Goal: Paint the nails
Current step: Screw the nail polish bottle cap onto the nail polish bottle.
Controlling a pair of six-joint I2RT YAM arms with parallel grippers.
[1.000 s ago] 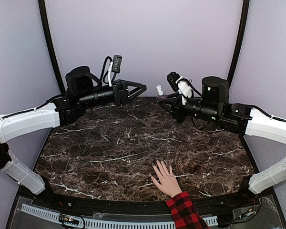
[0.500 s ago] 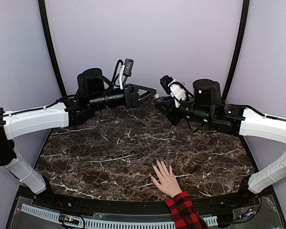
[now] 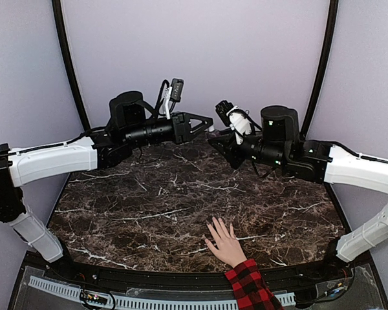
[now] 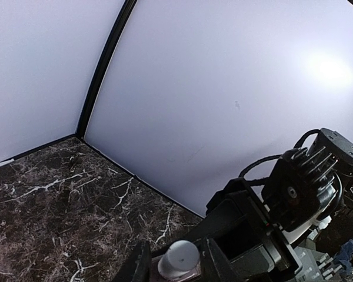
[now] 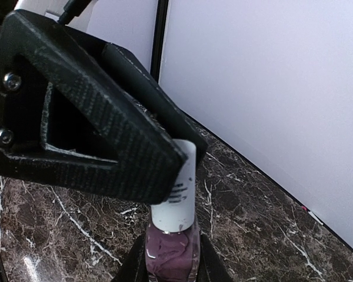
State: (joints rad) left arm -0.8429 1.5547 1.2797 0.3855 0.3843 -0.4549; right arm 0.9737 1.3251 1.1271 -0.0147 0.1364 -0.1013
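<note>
Bench (image 3: 149, 213): dark marbled slab; it carries only the human hand (image 3: 225, 242), which lies flat near its front edge, fingers spread toward the nail polish bottle

Nails (image 3: 213, 223): at the tips of those spread fingers, far below and well in front of the bottle; too small in the top view to tell bare from painted, and I judge them not yet painted since the bottle looks capped

Right end effector (image 5: 169, 258): closed tight on the purple glass body of the nail polish bottle (image 5: 170, 249), holding it upright in the air above the far part of the bench

Left end effector (image 4: 175, 261): partly open, its jaws flanking the bottle's white cap (image 4: 178, 257); from the right wrist view one finger (image 5: 106, 126) lies against the cap's side, but whether both jaws already pinch it I cannot tell

Step in hand: gripping the cap in order to unscrew it

Doing it well: centre the cap between the left jaws, close squarely on its sides, keep the right grip firm on the glass, then twist about the bottle's own axis and lift straight up, so the brush comes out clean and nothing drips onto the bench
</note>
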